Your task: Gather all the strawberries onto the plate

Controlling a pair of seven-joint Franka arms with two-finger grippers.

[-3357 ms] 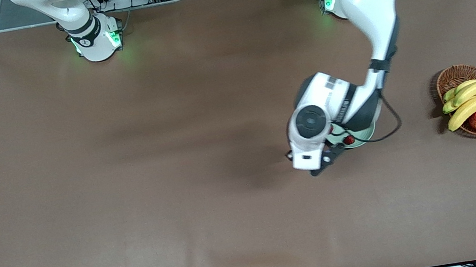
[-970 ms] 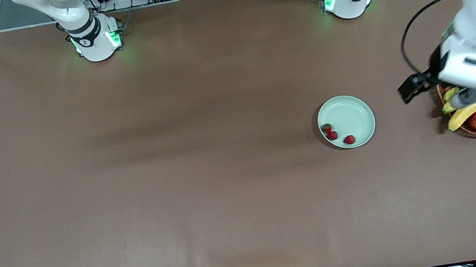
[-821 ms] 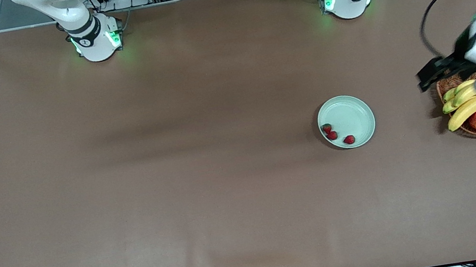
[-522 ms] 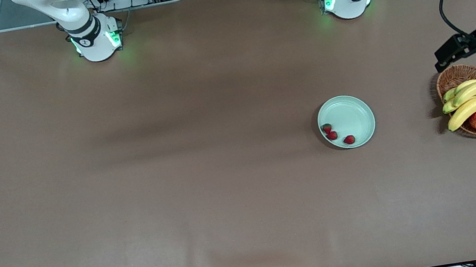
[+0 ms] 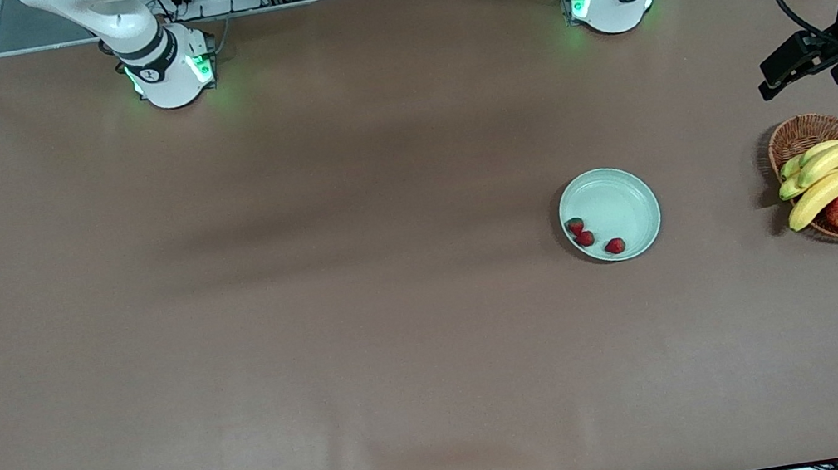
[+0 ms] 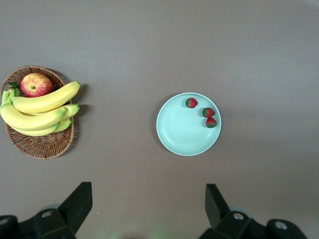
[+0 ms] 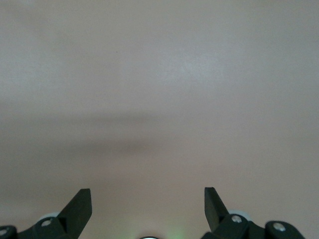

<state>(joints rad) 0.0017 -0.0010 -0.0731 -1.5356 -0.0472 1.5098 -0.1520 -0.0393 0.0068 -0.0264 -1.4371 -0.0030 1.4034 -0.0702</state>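
Now plate (image 5: pixel 626 198) holds three strawberries (image 5: pixel 584 237).

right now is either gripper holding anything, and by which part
Nothing is held. The left gripper is open and empty above the table's left-arm end; the right gripper is open and empty at the other end. All three small red strawberries lie in the mint-green round plate.

No readable text, label, brand, number or sign found anywhere in the three views.
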